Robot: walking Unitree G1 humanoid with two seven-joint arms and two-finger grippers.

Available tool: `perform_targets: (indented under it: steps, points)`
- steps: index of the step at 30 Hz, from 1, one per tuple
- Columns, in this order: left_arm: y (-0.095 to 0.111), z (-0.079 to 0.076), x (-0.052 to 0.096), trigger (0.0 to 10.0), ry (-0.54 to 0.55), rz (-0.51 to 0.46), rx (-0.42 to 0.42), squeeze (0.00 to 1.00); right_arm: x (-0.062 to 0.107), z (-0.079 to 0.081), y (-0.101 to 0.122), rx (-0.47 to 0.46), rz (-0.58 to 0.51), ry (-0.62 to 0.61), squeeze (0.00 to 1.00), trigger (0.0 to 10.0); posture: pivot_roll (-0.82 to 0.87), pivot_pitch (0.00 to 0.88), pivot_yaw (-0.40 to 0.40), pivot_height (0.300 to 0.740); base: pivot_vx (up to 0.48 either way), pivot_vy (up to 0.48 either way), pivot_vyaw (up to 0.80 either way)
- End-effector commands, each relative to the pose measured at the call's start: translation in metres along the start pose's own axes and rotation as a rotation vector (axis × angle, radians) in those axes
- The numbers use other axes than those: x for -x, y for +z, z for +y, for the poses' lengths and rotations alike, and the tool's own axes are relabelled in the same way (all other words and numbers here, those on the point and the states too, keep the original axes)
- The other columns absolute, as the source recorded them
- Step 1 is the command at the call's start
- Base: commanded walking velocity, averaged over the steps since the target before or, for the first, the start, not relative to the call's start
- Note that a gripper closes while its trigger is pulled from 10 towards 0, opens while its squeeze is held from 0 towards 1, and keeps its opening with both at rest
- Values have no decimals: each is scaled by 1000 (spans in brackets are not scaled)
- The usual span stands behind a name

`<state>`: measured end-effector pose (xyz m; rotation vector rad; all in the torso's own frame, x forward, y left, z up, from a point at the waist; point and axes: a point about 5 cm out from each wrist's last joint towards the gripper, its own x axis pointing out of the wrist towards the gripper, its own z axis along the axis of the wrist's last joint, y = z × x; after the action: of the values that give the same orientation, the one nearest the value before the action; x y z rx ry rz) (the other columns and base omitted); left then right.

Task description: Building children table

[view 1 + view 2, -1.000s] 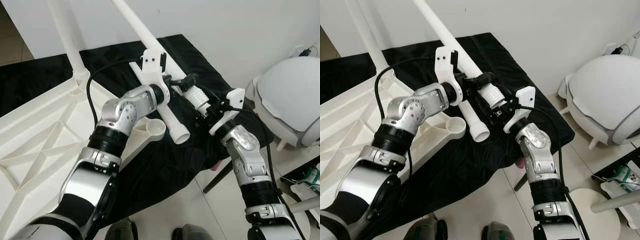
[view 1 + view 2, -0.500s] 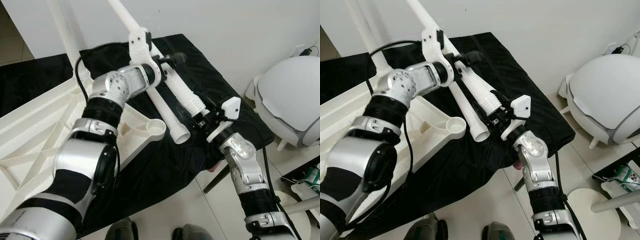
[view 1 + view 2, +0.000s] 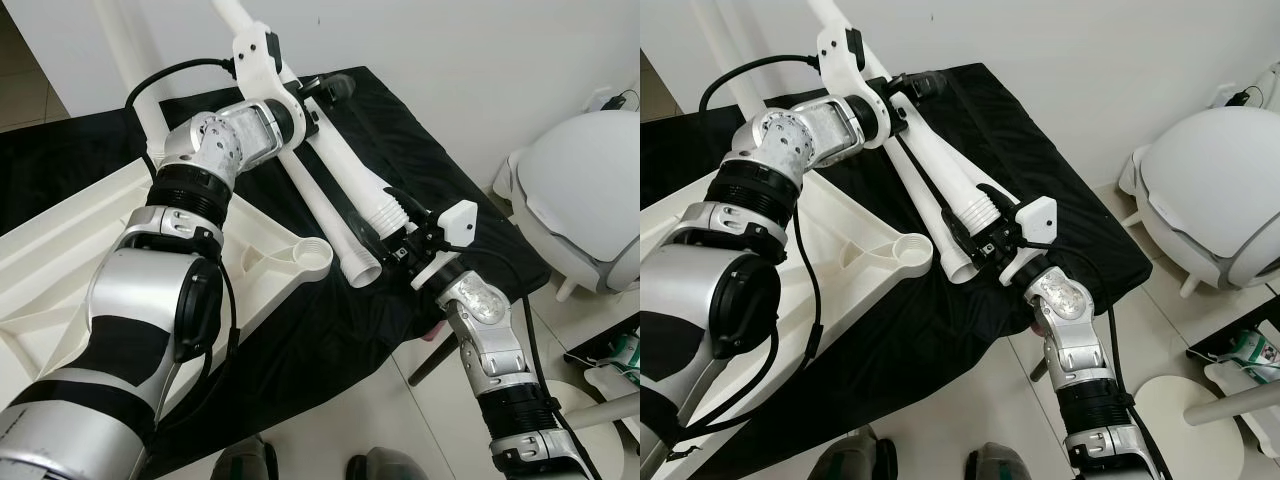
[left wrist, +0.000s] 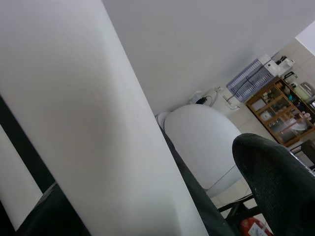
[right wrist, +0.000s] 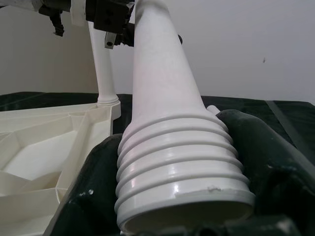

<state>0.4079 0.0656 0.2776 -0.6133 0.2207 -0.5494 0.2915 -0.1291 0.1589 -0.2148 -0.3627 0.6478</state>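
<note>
Writing or labels cannot be read anywhere in these views. Black cloth [image 3: 420,170] covers a table beside a plain white wall [image 3: 450,60]; pale tiles [image 3: 400,420] show at the near right, with a white domed object [image 3: 580,200] on the right. An upturned white plastic tabletop [image 3: 60,270] lies on the left, one leg [image 3: 130,60] already standing in it far back, a round socket [image 3: 310,258] at its near corner. The right gripper [image 3: 385,235] is clamped around the ribbed end of a loose table leg [image 3: 350,170]. The left gripper [image 3: 318,92] is open at the same leg farther up. Another leg [image 3: 330,230] lies just beside, its open end near the socket.
</note>
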Motion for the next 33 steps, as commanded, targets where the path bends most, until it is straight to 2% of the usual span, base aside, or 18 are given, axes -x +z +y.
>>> perform_targets:
  steps: [1,11,14,15,22,33]
  points:
    - [12,-17,2,10000,-220,-24,-14,1000,5,4,-11,2,57,24,0,10000,-132,0,68,740,0,0,0]
    - [13,-16,2,10000,-215,-11,-5,1000,5,2,-10,11,58,7,0,10000,-128,0,64,740,0,0,0]
    - [14,-20,3,10000,-232,-15,-60,1000,5,2,-10,13,54,5,0,10000,-126,0,63,740,0,0,0]
    - [14,-21,3,0,-236,-22,-77,0,4,1,-9,14,52,4,0,10000,-126,0,63,740,0,0,0]
    - [15,-21,3,0,-250,-40,-35,0,3,0,-8,11,45,-4,0,10000,-128,0,66,740,0,0,0]
    - [13,-22,3,0,-254,-28,-45,0,4,-1,-9,4,44,-18,0,10000,-127,0,67,740,0,0,0]
